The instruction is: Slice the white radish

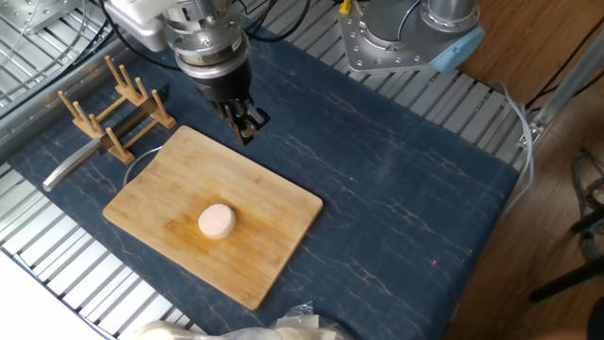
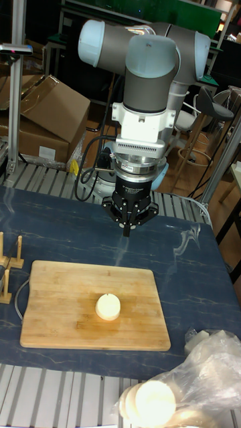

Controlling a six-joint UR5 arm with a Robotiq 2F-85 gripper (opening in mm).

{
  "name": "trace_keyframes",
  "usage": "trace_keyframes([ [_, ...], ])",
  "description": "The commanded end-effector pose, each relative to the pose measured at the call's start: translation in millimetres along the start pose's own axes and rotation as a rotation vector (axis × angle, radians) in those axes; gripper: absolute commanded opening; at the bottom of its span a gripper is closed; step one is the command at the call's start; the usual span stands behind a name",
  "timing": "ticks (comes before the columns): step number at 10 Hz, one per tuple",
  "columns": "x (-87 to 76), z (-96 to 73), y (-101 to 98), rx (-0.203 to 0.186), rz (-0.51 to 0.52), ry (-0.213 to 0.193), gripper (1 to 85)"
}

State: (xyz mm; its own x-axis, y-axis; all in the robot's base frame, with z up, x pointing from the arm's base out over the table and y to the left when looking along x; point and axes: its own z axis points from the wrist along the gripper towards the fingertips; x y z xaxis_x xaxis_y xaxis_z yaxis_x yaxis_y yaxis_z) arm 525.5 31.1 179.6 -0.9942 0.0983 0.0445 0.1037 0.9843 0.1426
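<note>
White radish (image 1: 216, 221): one small cream-white round puck, flat-topped, whole, lying near the middle of the wooden board (image 1: 274, 203). Board: rectangular, pale bamboo grain, rounded corners, flat on a dark blue mottled cloth (image 1: 396, 179) covering a ribbed metal table (image 1: 57, 260). Gripper (image 1: 248, 127): black, two-fingered, pointing down above the board's far edge, well apart from the radish, fingers drawn together with nothing between them. Wooden peg rack (image 1: 118, 104): left of the board, slatted, upright dowels. Crinkled clear plastic wrap (image 2: 211, 364): near edge, over pale round pieces.
</note>
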Motion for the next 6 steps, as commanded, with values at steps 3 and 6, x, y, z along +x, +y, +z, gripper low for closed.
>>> trace_keyframes([
  [3,1.7,-1.7,-8.3,0.032,0.047,0.005,1.0],
  [6,-11.7,-3.8,-32.5,0.123,0.095,-0.052,1.0],
])
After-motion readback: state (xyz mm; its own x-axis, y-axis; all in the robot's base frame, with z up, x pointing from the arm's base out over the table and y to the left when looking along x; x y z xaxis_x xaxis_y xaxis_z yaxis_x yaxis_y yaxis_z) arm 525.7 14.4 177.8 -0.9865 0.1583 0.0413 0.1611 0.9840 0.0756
